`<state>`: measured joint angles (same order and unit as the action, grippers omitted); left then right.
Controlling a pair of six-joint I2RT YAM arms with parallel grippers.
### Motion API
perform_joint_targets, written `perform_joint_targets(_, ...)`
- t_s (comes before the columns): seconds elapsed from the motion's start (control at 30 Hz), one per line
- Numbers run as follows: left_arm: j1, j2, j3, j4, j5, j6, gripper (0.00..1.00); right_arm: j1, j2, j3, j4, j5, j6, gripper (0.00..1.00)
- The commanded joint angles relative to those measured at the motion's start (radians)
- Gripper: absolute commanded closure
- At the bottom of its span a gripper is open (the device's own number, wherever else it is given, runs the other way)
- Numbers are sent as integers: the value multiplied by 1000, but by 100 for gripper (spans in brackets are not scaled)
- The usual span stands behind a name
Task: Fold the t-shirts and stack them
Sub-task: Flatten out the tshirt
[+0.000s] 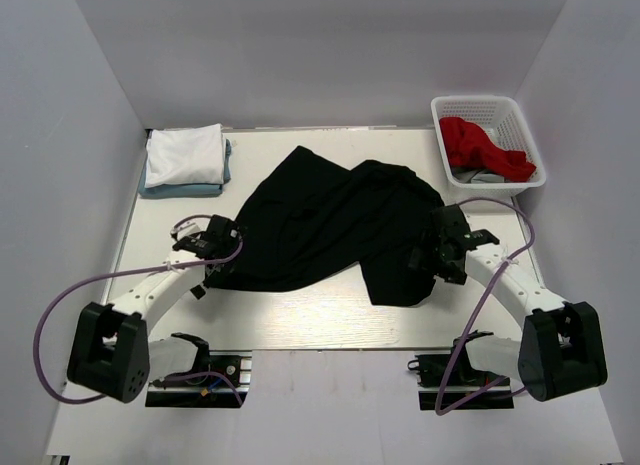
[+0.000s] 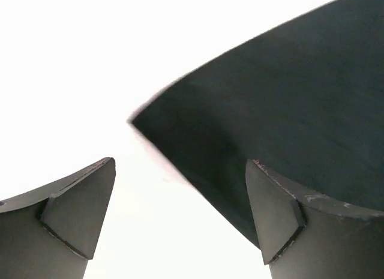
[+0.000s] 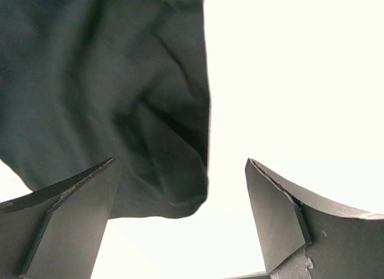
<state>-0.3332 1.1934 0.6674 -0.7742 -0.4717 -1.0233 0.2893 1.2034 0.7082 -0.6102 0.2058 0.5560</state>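
Mid-table, the black t-shirt (image 1: 320,220) lies rumpled and unfolded, with its long axis roughly left-right across the table (image 1: 300,320) and a lobe sagging toward the near edge on the right side.

I've got a tool at each end of it. The left tool (image 1: 222,247) sits at the shirt's left near edge with its jaws wide apart and nothing in them. From the left wrist, the hem runs diagonally: cloth under my right finger (image 2: 282,213), bare table under the other. So the shirt lies to the right of and ahead of that tool.

The right tool (image 1: 440,247) is at the shirt's right edge, also spread wide and empty. From the right wrist it's mirrored: a rounded fold of cloth reaches into the gap from the left finger's side, and the right finger (image 3: 282,207) is over bare table.

Neither arm is clearly nearer; each is just beside its own end. My read is that the next move is a two-handed pinch on the opposite edges to pull it flat, and each tool needs to shift inward to get cloth between its jaws.

Count:
- 1 black t-shirt, loose.
- 2 folded at the far left corner: the white t-shirt (image 1: 185,155) on top of the blue-grey t-shirt (image 1: 180,190).
- 1 basket (image 1: 480,99) at the far right corner, holding a red cloth (image 1: 480,145) and some grey cloth (image 1: 480,175). I can't tell how many pieces are in there.
- 2 tools.
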Motion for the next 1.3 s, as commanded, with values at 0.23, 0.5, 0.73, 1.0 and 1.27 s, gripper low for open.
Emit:
perform_joint_targets(0.23, 131, -25, -87, -13, -47, -81, 1, -16, -8, -64, 32, 1, 62, 10)
perform_joint_targets(0.5, 191, 38, -111, 206, 102, 58, 1, -22, 28, -55, 102, -43, 38, 16)
perform_joint_targets(0.73, 200, 182, -111, 268, 182, 120, 45, -24, 39, -64, 107, -45, 51, 38)
perform_joint_targets(1.0, 200, 161, -95, 314, 212, 172, 100, -27, -28, -50, 29, 10, 67, 100)
perform_joint_targets(1.27, 181, -139, -65, 317, 203, 232, 100, -27, -163, 19, -22, 90, 41, 100)
